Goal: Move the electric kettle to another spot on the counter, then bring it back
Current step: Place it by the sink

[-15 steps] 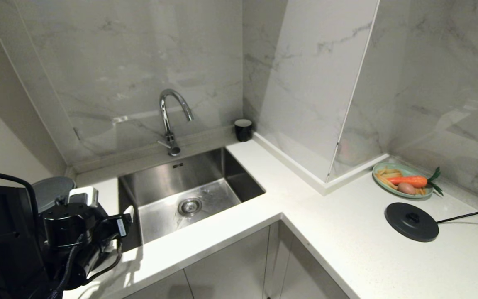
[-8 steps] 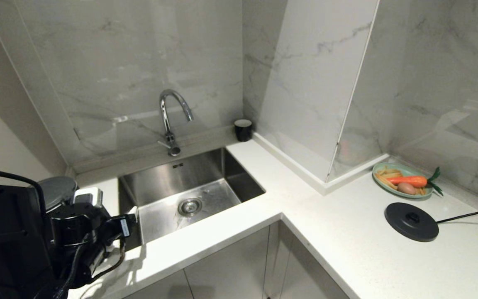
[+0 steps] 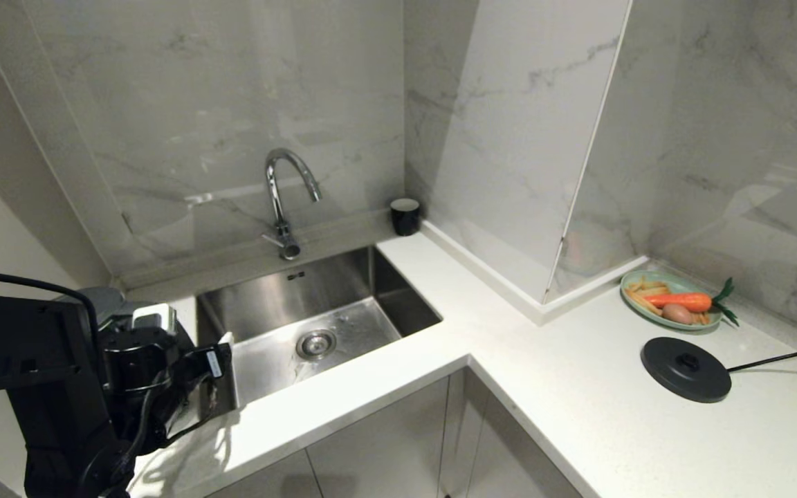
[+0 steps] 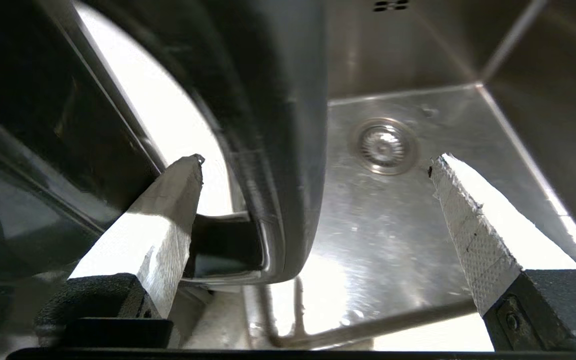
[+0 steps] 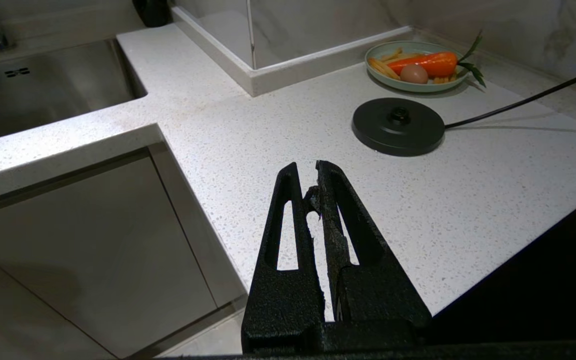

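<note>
Kettle (image 4: 268,125) is sitting at the tabletop's (image 3: 578,387) far left end beside the sink (image 3: 315,318), well apart from its base disc (image 3: 685,369), so I am judging the outbound move done and the return left. I am seeing my left pincer (image 4: 318,200) standing spread, the handle running between its fingers ungripped. My right pincer (image 5: 316,172) is hanging pressed together.

Grey-veined marble walls (image 3: 232,104); steel sink (image 3: 315,325); white cabinet doors (image 3: 385,449).
</note>
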Controlling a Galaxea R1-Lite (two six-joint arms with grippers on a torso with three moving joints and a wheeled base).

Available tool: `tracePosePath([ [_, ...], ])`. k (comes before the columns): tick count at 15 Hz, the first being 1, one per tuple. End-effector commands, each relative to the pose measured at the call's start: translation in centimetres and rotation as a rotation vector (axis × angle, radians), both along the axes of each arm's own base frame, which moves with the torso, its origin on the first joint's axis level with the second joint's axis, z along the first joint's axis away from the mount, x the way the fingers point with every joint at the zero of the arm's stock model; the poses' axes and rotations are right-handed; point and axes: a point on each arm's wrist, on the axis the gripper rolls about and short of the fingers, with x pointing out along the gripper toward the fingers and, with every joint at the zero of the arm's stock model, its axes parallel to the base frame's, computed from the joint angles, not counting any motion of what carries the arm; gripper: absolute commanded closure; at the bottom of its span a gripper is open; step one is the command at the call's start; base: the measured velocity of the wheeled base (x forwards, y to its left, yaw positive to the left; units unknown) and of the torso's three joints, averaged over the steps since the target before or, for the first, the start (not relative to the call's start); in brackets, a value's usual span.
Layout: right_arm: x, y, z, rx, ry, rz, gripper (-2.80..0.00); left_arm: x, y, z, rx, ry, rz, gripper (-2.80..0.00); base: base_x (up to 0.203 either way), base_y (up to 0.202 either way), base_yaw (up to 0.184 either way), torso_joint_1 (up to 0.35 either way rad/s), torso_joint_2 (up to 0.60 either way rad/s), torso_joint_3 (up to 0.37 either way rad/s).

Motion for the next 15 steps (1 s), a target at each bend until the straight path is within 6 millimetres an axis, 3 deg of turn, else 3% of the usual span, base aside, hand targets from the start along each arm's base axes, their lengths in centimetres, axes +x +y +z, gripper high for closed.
tracePosePath([
  [1,0.0,0.0,0.0,-0.001,0.001,0.000,0.00,-0.4,0.2,0.4,-0.009,-0.012,0.005,-2.80,0.000,0.000,0.000,0.000,0.00,0.000],
  [5,0.0,0.0,0.0,-0.001,0.001,0.000,0.00,-1.3,-0.7,0.8,-0.003,-0.003,-0.006,-2.80,0.000,0.000,0.000,0.000,0.00,0.000],
  [9,0.0,0.0,0.0,-0.001,0.001,0.000,0.00,-1.0,-1.3,1.8,0.015,-0.050,0.048,-2.80,0.000,0.000,0.000,0.000,0.00,0.000],
  [15,0.0,0.0,0.0,-0.001,0.001,0.000,0.00,-1.4,-0.8,0.1,-0.016,0.008,0.077,-2.80,0.000,0.000,0.000,0.000,0.00,0.000],
])
